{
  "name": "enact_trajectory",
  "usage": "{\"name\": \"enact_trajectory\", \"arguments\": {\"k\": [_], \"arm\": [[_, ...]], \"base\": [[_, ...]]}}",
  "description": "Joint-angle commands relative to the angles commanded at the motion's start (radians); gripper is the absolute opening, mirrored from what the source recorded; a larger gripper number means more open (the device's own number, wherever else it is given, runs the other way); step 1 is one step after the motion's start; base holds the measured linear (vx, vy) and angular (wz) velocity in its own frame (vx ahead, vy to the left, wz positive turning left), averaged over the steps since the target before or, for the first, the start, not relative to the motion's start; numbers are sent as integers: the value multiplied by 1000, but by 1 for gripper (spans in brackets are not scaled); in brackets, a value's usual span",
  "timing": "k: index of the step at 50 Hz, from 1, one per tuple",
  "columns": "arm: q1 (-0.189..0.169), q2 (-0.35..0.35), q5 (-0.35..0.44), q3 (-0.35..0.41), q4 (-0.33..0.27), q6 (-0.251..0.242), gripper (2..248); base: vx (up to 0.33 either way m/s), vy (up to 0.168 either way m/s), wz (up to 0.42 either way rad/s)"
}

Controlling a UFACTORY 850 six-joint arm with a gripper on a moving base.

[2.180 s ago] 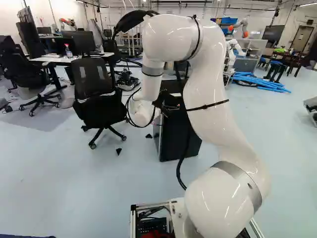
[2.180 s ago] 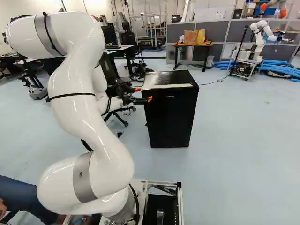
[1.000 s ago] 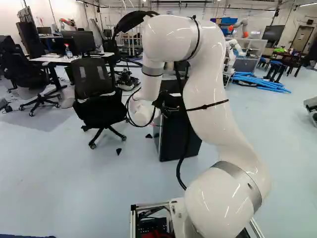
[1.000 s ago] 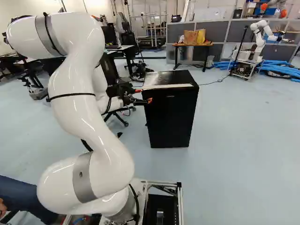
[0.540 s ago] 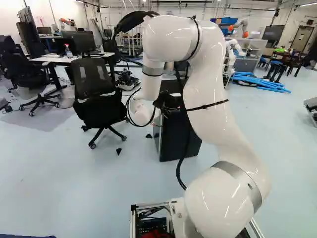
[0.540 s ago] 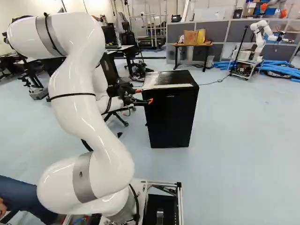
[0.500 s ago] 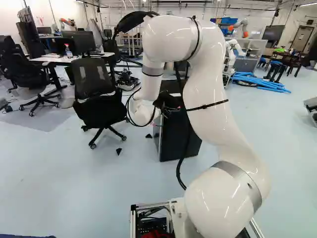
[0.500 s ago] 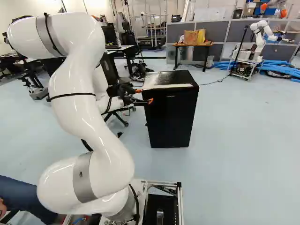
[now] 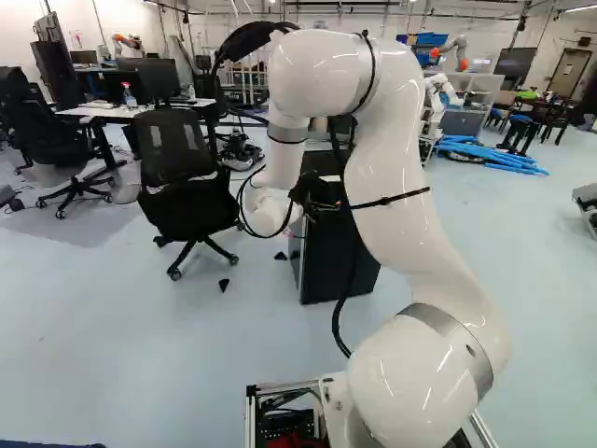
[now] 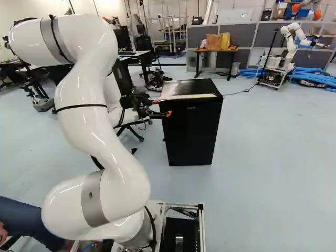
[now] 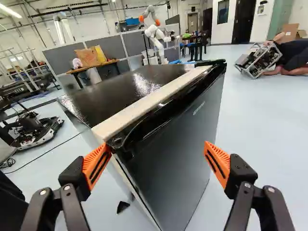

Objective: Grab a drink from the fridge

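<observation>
Pale-blue floor [image 10: 273,168], boxy black fridge [image 10: 191,131] on it, drink presumably inside. Black two-fingered gripper [image 11: 158,150] is spread wide by the flat dark door [image 11: 180,159], gripping nothing, probably lined up to pull it.

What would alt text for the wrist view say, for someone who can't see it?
A shut black fridge stands ahead of the robot's open hand, its near top corner close to one orange fingertip. Beyond it are a table bearing bags and another robot.
</observation>
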Motion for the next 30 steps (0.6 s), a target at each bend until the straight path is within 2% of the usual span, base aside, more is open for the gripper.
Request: {"name": "enact_trajectory", "arguments": {"k": [30], "arm": [[4,6,0,10,69,0,247]], "base": [[0,-1,-4]]}}
